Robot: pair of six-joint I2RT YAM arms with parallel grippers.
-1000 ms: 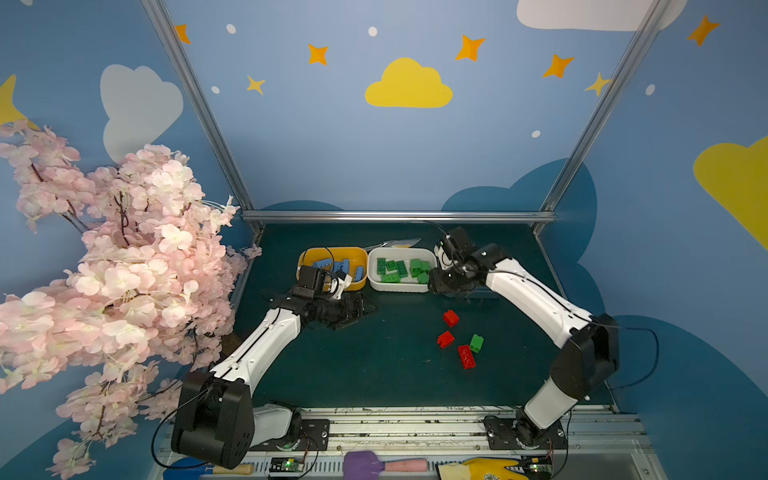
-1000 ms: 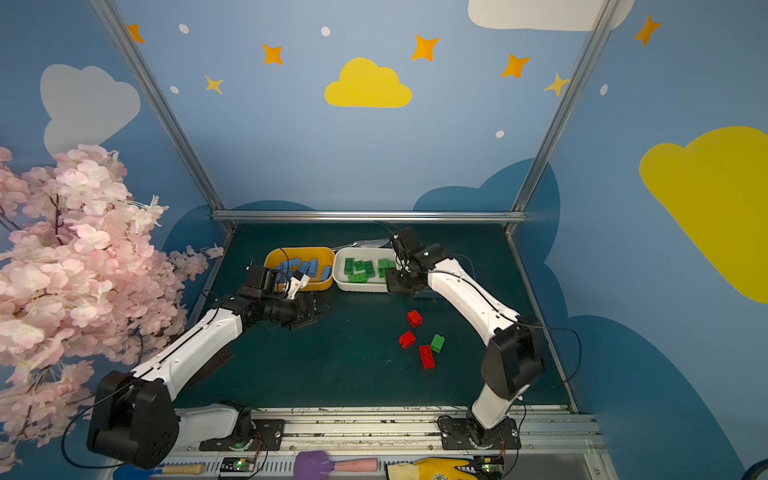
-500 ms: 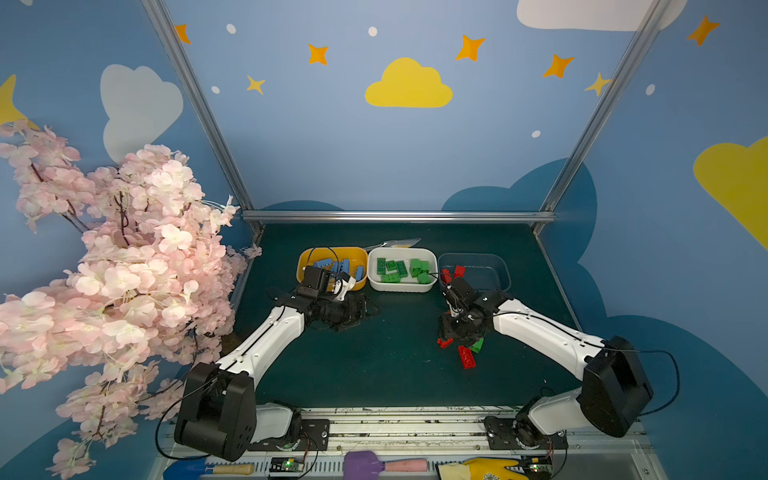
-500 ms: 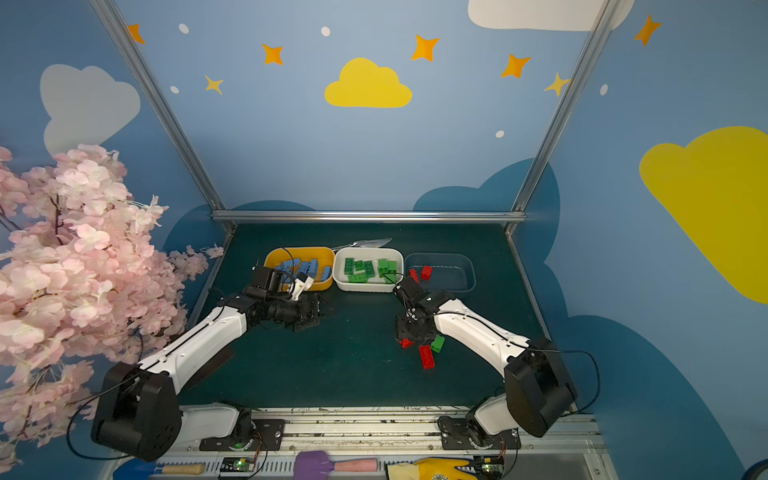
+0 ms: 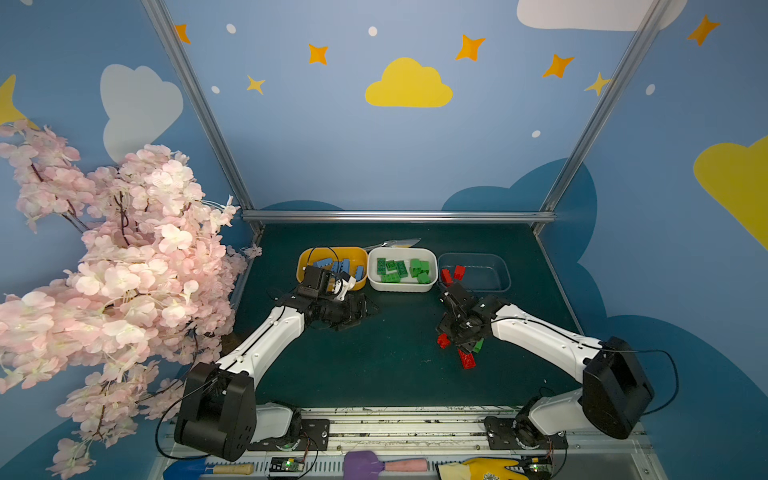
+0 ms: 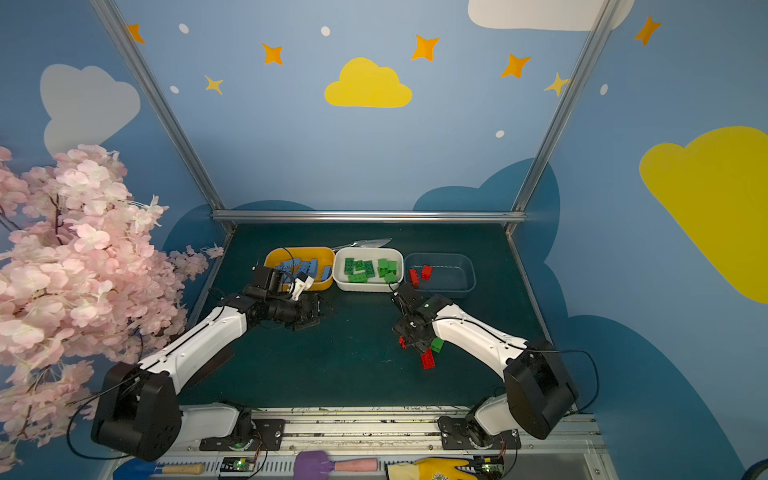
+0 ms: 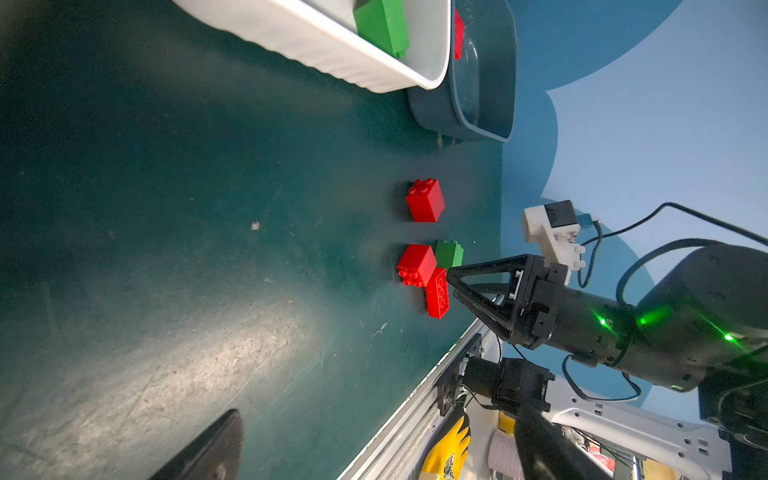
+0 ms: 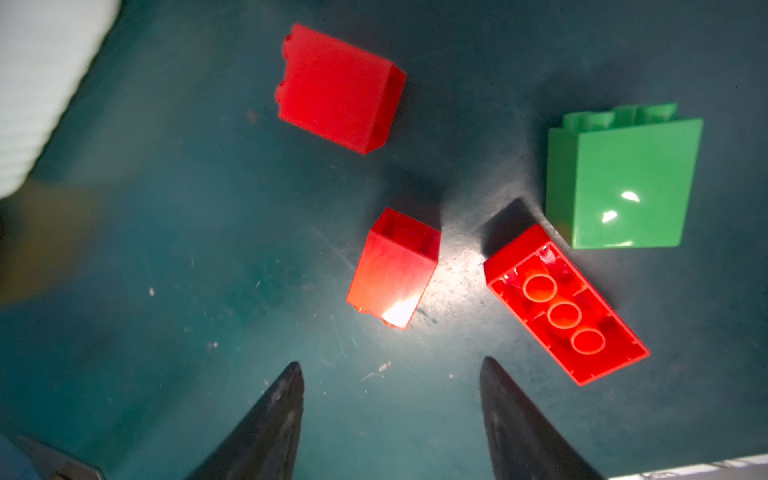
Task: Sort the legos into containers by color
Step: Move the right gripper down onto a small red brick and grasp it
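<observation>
Dark green bench (image 5: 395, 374), blue walls (image 5: 374, 166) on three sides. Right gripper (image 8: 390, 365): jaws moderately apart, holding nothing, poised over small red brick (image 8: 395, 270); long red brick (image 8: 565, 303) and green brick (image 8: 623, 178) close beside, second red brick (image 8: 338, 89) farther off. Left gripper (image 5: 365, 309): spread wide, empty, before yellow tub (image 5: 305, 259). White tub (image 5: 401, 286) and dark tub (image 5: 498, 266) adjoin in a row; open bench toward front rail (image 5: 395, 415)

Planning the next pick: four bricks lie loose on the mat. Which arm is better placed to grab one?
Right. The right tool, open, hangs close by the small red brick; the left tool sits by the yellow tub, far from it.
</observation>
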